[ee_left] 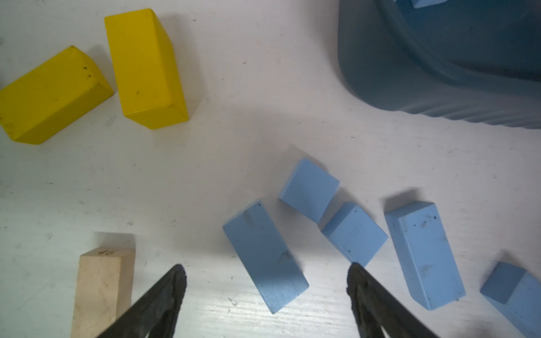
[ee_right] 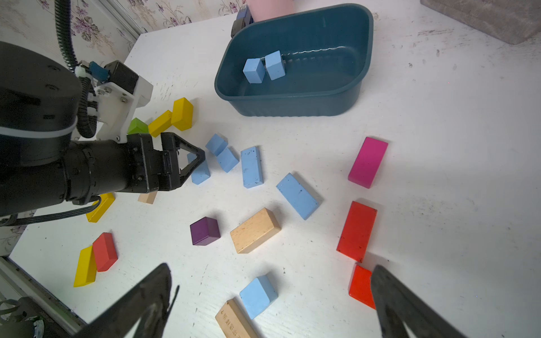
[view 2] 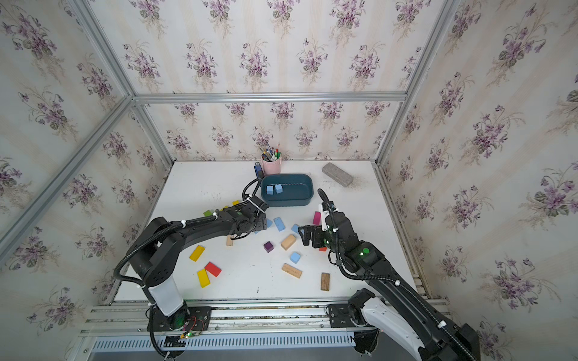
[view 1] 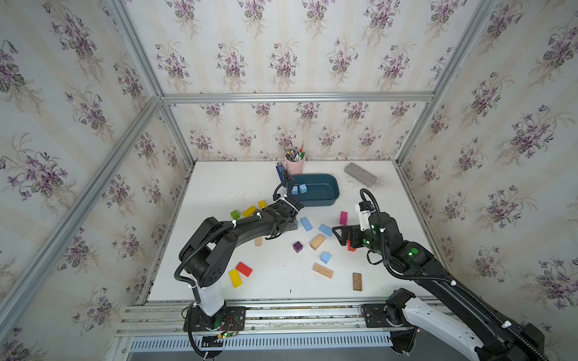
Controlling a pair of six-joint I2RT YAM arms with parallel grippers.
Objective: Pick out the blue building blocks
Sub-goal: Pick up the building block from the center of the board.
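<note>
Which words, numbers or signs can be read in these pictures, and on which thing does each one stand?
"40": handwritten on the end of the pale wooden block, seen in the left wrist view; the second digit is unclear and may be a 6.
Printed characters on the wooden bar, seen in the right wrist view: blurred and cut off by the picture's edge, not readable.
No other text can be read.
</note>
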